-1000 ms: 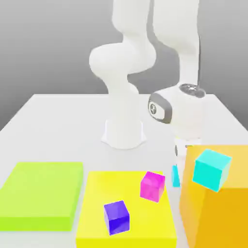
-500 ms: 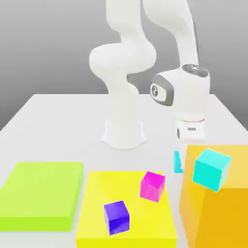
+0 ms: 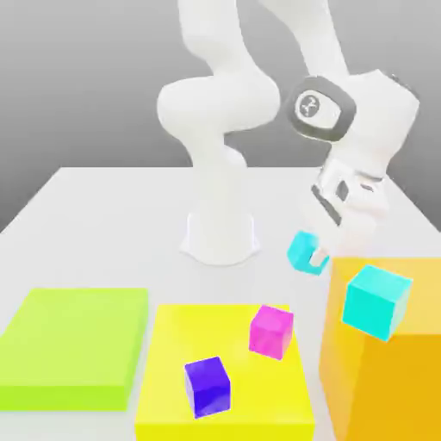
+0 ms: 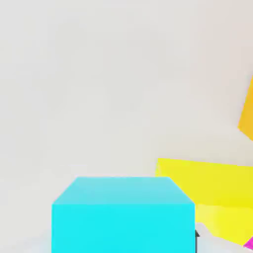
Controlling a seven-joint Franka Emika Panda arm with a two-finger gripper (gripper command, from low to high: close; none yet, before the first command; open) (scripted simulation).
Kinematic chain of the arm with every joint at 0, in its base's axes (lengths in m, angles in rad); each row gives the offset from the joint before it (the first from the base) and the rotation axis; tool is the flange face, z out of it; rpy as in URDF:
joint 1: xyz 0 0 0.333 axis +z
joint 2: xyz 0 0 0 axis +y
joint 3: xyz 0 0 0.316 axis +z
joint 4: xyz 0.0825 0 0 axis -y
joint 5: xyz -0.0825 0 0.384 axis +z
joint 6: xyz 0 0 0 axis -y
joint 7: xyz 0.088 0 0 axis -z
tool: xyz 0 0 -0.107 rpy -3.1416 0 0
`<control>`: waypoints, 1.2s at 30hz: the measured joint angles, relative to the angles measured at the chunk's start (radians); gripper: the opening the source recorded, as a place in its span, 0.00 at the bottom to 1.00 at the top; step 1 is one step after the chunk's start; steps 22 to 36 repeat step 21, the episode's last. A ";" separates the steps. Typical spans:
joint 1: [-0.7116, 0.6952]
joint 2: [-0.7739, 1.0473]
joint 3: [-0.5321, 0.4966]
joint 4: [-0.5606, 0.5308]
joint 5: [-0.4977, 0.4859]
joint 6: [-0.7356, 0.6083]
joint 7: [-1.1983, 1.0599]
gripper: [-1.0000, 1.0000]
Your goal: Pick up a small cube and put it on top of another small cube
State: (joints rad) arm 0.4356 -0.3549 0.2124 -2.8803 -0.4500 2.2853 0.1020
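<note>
Lifted off the table since earlier, white two-finger gripper (image 3: 317,256) is pinching small turquoise cube (image 3: 302,251), hovering beside tall orange block (image 3: 388,379).

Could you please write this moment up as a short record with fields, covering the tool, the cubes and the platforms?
tool: shut on the small cube, tilted, above the table
small cube: turquoise, lifted clear of the table
larger cyan cube: on the orange block
magenta cube: on the yellow platform
purple cube: on the yellow platform, apart from the magenta cube
green platform: at the exterior view's left
stacking: not yet done
</note>
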 joint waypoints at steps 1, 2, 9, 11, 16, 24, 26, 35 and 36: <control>-0.017 0.001 -0.016 0.019 0.010 -0.011 0.001 0.00; -0.035 0.006 -0.040 0.040 0.032 -0.014 -0.003 0.00; -0.115 0.066 -0.220 0.154 0.262 0.063 -0.068 0.00; -0.133 0.083 -0.269 0.181 0.330 0.098 -0.088 0.00; -0.143 0.171 -0.320 0.169 0.420 0.240 -0.120 0.00; -0.142 0.234 -0.323 0.155 0.427 0.317 -0.125 1.00; -0.142 0.234 -0.323 0.155 0.427 0.317 -0.125 1.00; -0.142 0.234 -0.323 0.155 0.427 0.317 -0.125 1.00; -0.142 0.234 -0.323 0.155 0.427 0.317 -0.125 1.00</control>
